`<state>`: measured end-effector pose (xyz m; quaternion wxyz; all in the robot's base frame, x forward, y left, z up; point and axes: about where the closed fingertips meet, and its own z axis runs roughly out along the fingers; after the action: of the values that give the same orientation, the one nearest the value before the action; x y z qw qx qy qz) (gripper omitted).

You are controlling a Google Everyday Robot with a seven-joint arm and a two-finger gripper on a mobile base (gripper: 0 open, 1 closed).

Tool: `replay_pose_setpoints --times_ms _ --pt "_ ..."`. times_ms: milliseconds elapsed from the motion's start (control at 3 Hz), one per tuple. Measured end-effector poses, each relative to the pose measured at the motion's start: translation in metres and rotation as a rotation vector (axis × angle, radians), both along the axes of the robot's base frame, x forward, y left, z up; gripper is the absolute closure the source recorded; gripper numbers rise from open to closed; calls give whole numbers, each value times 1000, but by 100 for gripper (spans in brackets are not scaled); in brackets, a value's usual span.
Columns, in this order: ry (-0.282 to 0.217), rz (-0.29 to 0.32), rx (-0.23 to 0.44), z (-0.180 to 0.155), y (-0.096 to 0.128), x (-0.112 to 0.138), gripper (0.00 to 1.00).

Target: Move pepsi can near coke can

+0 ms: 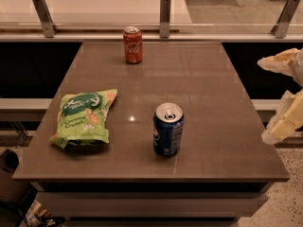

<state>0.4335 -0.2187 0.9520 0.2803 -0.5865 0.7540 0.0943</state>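
Observation:
The pepsi can (167, 129), dark blue with a silver top, stands upright on the brown table (203, 79), near the front and a little right of the middle. The coke can (133, 44), red-orange with white script, stands upright at the table's far edge, left of centre. The two cans are far apart. My gripper (262, 100) is at the right edge of the view, off the table's right side and level with the pepsi can. Its two pale fingers are spread apart with nothing between them.
A green snack bag (84, 117) lies flat on the front left of the table. A rail with metal posts (164, 16) runs behind the far edge. The table drops off to the floor on the left, right and front.

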Motion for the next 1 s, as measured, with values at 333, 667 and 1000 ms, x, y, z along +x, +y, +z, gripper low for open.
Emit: replay_pose_setpoints --times_ms 333,667,1000 --pt "-19 47 195 -7 20 -4 0" --pt "-40 100 388 2 43 -6 0" --pt "-60 175 592 22 79 -5 0"
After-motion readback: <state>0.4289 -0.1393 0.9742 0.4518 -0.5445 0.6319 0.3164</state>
